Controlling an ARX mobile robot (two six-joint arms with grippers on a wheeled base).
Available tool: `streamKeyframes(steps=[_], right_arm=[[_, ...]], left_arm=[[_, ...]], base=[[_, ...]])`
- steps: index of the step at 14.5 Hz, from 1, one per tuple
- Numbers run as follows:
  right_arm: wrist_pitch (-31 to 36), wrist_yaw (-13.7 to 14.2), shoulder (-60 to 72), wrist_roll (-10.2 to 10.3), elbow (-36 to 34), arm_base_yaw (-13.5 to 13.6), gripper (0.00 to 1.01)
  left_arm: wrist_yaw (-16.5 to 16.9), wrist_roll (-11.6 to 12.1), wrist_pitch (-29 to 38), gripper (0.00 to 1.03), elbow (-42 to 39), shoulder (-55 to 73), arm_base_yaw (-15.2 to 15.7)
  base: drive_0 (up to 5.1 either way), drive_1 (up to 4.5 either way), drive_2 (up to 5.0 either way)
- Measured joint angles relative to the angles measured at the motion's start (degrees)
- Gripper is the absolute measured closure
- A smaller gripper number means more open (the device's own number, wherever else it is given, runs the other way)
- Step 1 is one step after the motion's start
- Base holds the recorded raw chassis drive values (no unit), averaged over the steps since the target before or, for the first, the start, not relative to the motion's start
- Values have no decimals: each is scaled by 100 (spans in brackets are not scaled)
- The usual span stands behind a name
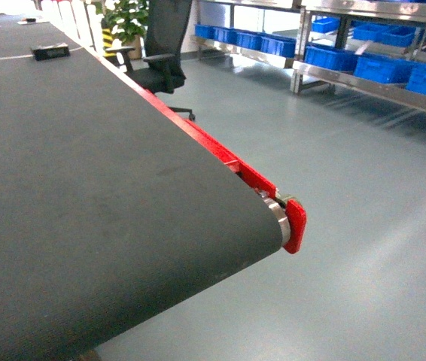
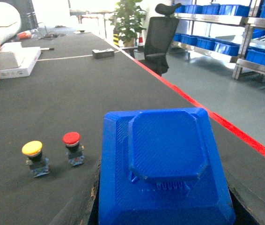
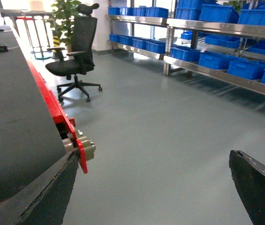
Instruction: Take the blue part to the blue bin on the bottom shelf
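Looking from the head, no gripper shows; a dark conveyor belt (image 1: 85, 188) with a red side rail (image 1: 220, 154) fills the left, blue bins (image 1: 382, 68) on steel shelves far right. Left wrist: the blue part (image 2: 163, 164) sits between the left gripper's dark fingers (image 2: 92, 201), held at its sides, beside a yellow button (image 2: 33, 154) and red button (image 2: 72, 146). Right wrist: the right gripper (image 3: 156, 187) is spread wide over bare floor (image 3: 170, 131), holding nothing.

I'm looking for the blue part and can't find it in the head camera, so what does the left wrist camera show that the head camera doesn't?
Only the left wrist view shows the blue part close up between the left gripper's fingers, plus a yellow button, a red button and a white box on the belt. Of the two, only the head view shows the belt's end roller. Both show the black belt, the office chair and the blue bins on steel shelves.
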Motion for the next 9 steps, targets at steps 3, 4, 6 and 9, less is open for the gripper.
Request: streamKeyframes(steps=[3,4,6,9], right_arm=[[0,0,0,0,0,0,3],[0,0,0,0,0,0,3],[2,0,0,0,0,0,3],[2,0,0,0,0,0,3]], left_arm=[[0,0,0,59,0,0,0],[0,0,0,59,0,0,0],[0,0,0,59,0,0,0],[0,0,0,59,0,0,0]], base=[[-151,-151,-151],[-158,-158,-158],[-160,-160,-160],[-161,-161,-161]])
